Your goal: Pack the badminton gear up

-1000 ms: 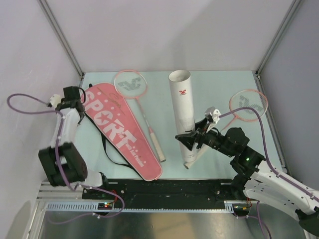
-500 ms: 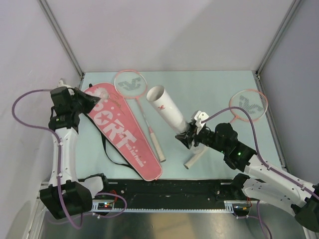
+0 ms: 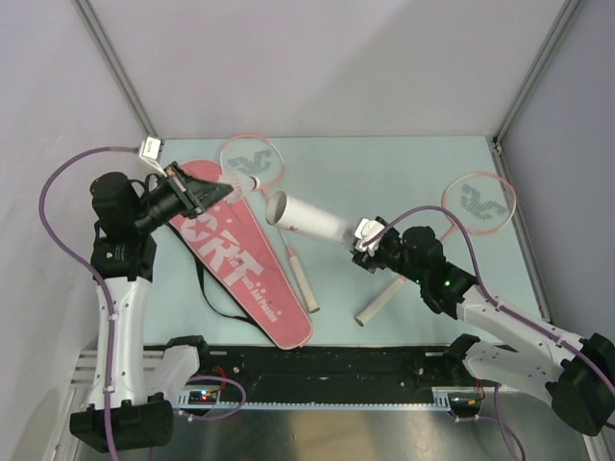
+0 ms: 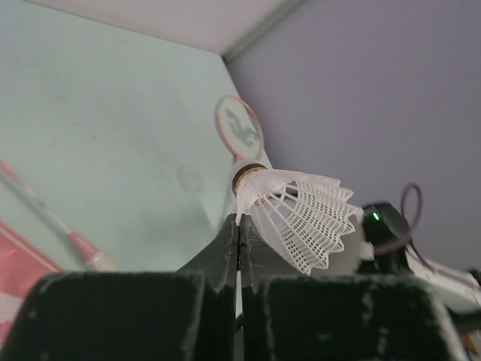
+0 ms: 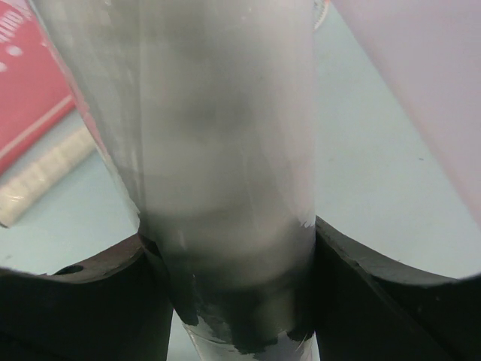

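Note:
My left gripper [image 3: 217, 193] is shut on a white plastic shuttlecock [image 3: 247, 181], pinching its skirt edge; the left wrist view shows it [image 4: 301, 212] at my fingertips [image 4: 239, 222], above the table. My right gripper [image 3: 364, 246] grips the closed end of the long white tube [image 3: 312, 222] and holds it lifted, its open mouth pointing left, a short way from the shuttlecock. The tube fills the right wrist view [image 5: 218, 143]. The pink SPORT bag [image 3: 240, 264] lies flat at left. One racket [image 3: 252, 159] lies beside it, the other [image 3: 478, 203] at right. A second shuttlecock is not in view.
The bag's black strap [image 3: 207, 293] loops off its near-left side. The left racket's pale handle [image 3: 303, 280] lies right of the bag; the right racket's handle [image 3: 379, 301] lies under my right arm. Walls enclose the table on three sides.
My left gripper has risen and swung right with the shuttlecock toward the tube's mouth. My right gripper has tipped the tube from upright to pointing its mouth left.

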`<state>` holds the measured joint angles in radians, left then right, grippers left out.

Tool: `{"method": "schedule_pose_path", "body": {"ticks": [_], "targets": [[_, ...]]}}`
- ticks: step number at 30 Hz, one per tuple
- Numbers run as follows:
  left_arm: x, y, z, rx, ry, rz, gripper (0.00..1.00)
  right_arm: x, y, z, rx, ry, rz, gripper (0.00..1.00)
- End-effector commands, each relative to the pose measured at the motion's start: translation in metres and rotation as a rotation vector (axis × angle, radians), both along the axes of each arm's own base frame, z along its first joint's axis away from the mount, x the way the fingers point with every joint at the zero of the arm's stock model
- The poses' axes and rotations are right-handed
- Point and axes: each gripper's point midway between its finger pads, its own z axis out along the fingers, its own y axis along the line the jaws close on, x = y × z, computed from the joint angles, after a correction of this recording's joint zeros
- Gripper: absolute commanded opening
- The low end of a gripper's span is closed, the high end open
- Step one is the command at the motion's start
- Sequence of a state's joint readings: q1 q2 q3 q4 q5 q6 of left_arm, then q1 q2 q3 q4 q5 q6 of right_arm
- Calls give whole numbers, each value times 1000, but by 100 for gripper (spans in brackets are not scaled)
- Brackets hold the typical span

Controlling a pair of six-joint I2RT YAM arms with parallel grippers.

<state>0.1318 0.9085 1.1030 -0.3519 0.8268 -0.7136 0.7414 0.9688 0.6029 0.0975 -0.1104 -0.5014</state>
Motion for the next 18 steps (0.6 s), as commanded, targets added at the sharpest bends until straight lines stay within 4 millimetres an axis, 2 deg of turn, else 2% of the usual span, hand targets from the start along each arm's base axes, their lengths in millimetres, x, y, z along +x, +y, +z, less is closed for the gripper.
{"method": "schedule_pose_path", "body": {"ticks": [1,8,18], "targets": [[-35,-32,34,12,-126,-214,0,25,-16,34,-30,-200,-44,51],[-60,-63,43,-7,-131,-392,0,34,-28,40,-43,-245,-76,51],[-58,-73,30,-19,-77,-438,0,26,-27,51,14,-250,-58,50]]}}
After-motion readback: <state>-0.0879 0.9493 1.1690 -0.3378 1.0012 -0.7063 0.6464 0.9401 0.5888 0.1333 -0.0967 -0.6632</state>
